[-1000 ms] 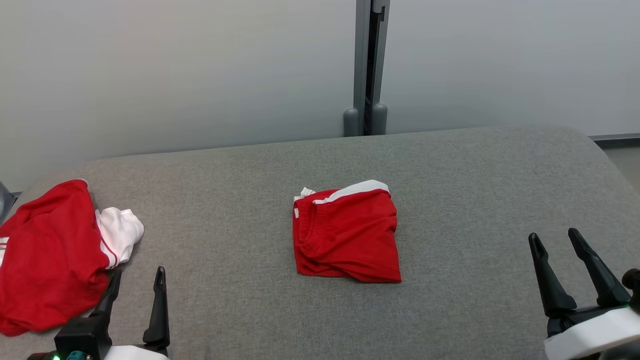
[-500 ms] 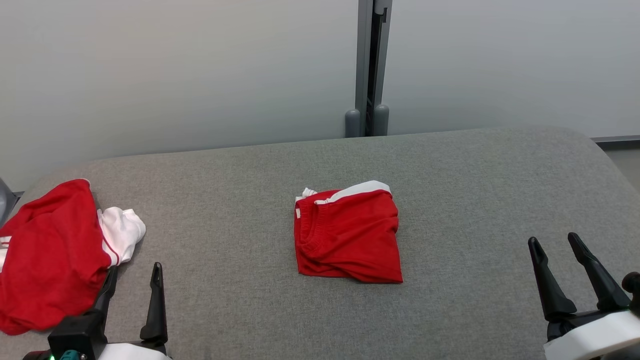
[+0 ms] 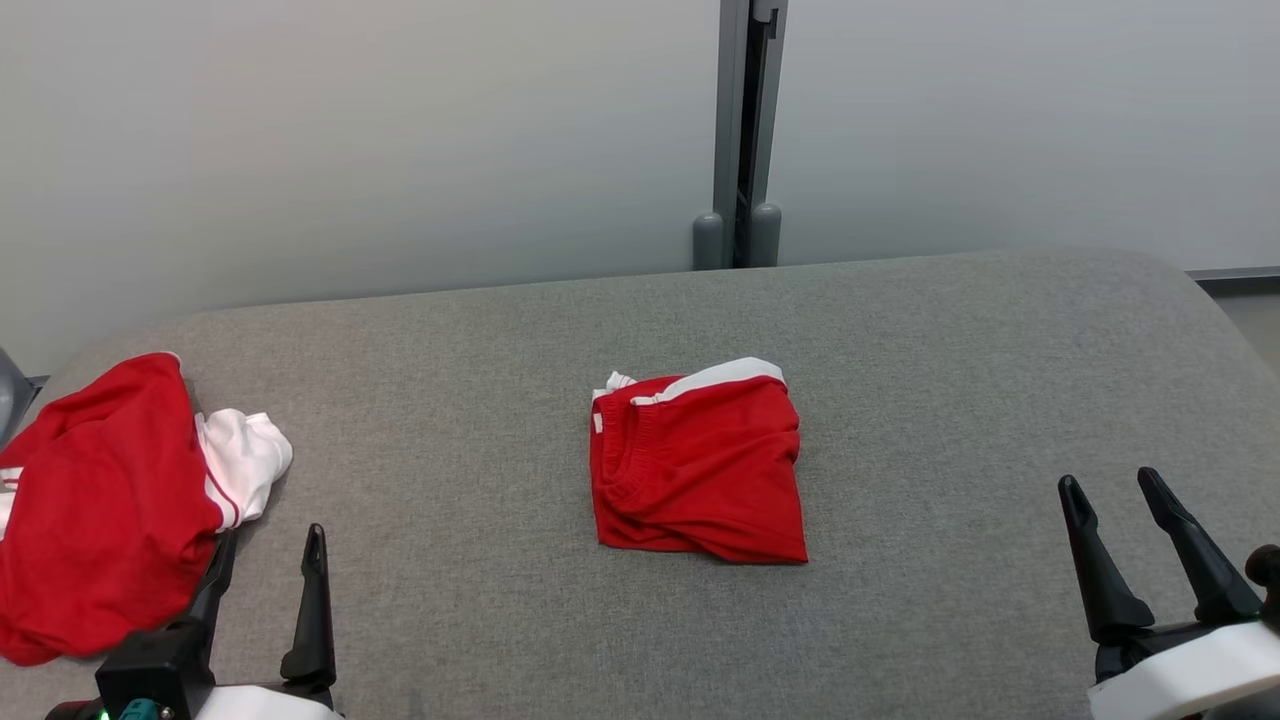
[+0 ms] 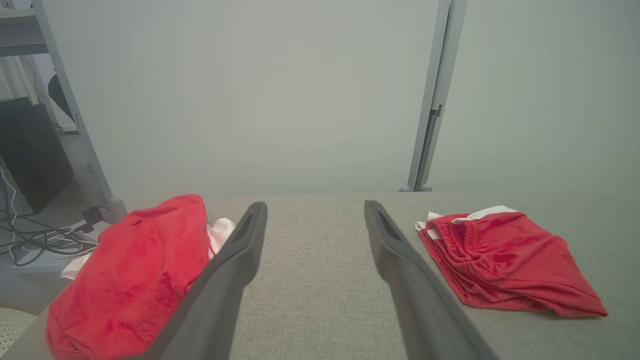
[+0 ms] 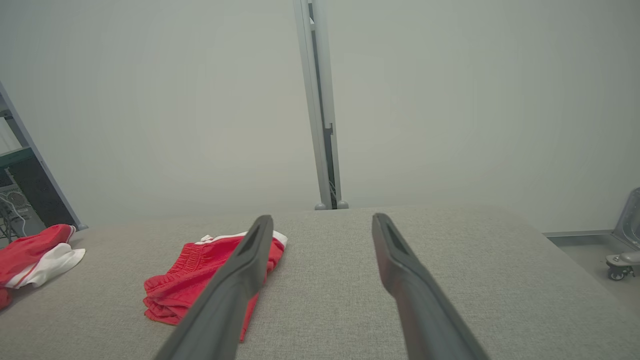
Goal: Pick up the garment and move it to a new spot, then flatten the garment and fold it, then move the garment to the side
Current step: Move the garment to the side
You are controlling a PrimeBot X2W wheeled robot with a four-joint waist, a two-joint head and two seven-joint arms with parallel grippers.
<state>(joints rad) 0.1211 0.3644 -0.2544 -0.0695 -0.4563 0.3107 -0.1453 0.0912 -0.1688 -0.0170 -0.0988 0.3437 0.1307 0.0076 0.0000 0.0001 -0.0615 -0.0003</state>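
**Garment (image 3: 697, 470) folded at mid-surface, both claws spread and empty**

Nearest, along the near edge of the grey surface (image 3: 950, 400), the left gripper (image 3: 272, 535) sits by the near left corner and the right gripper (image 3: 1108, 478) by the near right corner. Each has its fingers spread wide and pinches nothing, well apart from the garment. Just beside the left gripper's outer finger, a crumpled red and white pile (image 3: 100, 500) lies at the left edge.

Little has changed in the last second. The head view has drifted slightly sideways, which is the camera's doing, and the left gripper has risen a touch. The cloth has not stirred. Folding looks finished, so I judge that only the move to the side remains, not yet begun.

At mid-surface the garment is a compact, near-square packet, so its long axis is hard to call. Its gathered waistband faces the left edge and its white band lies along the far side. Beyond the far edge stands a grey post (image 3: 745, 130).
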